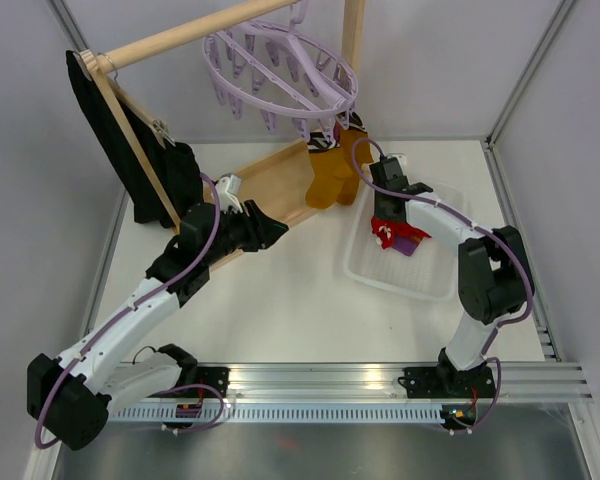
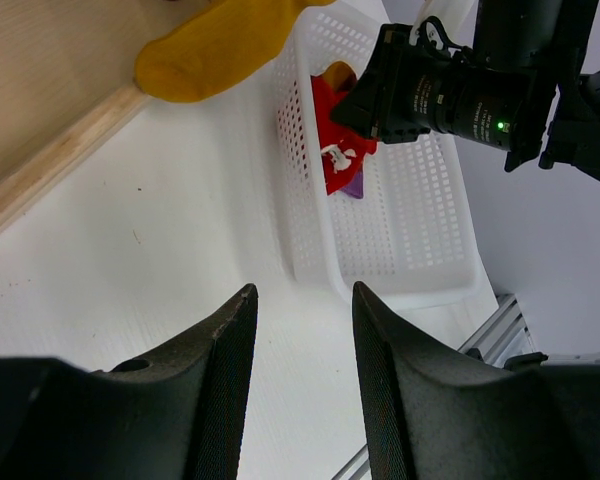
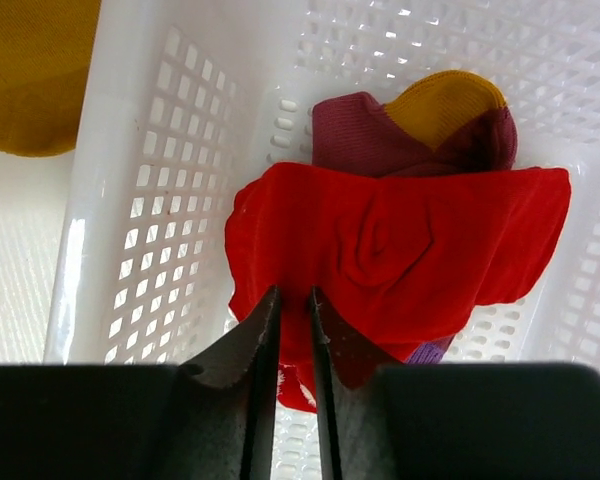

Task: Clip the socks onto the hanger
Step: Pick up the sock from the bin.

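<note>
One red sock point(image 3: 410, 250) lies under the right gripper point(image 3: 290, 295); grip it and raise it clear of the basket point(image 3: 130, 200) before approaching the hanger point(image 1: 290, 75).

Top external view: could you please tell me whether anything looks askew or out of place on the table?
Only mildly. The white basket sits skewed to the edges of the table, and the red sock is bunched on a maroon sock at its far end. Nothing looks spilled or damaged.
</note>
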`<state>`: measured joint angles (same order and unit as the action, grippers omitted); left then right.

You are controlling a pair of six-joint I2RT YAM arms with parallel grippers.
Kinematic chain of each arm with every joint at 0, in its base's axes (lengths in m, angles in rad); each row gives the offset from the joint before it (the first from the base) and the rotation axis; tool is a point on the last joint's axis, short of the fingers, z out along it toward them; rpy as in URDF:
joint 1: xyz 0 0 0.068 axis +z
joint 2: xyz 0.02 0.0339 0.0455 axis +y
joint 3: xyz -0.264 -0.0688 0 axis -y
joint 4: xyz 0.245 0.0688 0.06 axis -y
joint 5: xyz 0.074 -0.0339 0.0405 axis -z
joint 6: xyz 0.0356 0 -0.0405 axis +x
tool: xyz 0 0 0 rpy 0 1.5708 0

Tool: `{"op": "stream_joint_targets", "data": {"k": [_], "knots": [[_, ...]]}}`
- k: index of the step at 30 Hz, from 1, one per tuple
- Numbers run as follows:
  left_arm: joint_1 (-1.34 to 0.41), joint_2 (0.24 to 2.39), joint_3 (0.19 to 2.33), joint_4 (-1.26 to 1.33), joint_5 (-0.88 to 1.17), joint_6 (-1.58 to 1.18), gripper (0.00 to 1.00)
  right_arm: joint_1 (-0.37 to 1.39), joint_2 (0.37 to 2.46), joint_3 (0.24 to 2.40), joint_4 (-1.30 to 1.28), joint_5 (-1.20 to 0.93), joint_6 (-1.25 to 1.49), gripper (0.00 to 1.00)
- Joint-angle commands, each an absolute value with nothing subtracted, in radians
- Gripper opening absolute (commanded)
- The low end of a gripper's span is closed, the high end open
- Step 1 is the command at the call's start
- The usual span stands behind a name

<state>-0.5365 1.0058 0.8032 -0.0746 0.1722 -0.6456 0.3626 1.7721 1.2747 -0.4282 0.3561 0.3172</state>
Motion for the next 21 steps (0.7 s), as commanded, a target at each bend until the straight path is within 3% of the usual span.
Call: {"op": "stream_joint_targets", "data": {"k": [1, 8, 16, 21], "knots": [[-0.538, 1.015, 0.841, -0.058, 0.209, -0.64, 0.49, 0.36, 1.795, 1.316, -0.44, 0.371, 0.31, 0.22], [-0.54, 1.025, 0.835, -0.043, 0.221, -0.646, 0.49, 0.359, 1.783, 1.313, -0.451, 0.385, 0.319, 0.0], [-0.558, 1.052, 0.834, 0.089, 0.288, -0.693, 0.47, 0.354, 1.645, 1.37, -0.498, 0.38, 0.353, 0.0], [-0.666, 1.127, 0.862, 0.198, 0.23, -0.699, 0.48, 0.341, 1.557, 1.396, -0.526, 0.351, 0.39, 0.0]]}}
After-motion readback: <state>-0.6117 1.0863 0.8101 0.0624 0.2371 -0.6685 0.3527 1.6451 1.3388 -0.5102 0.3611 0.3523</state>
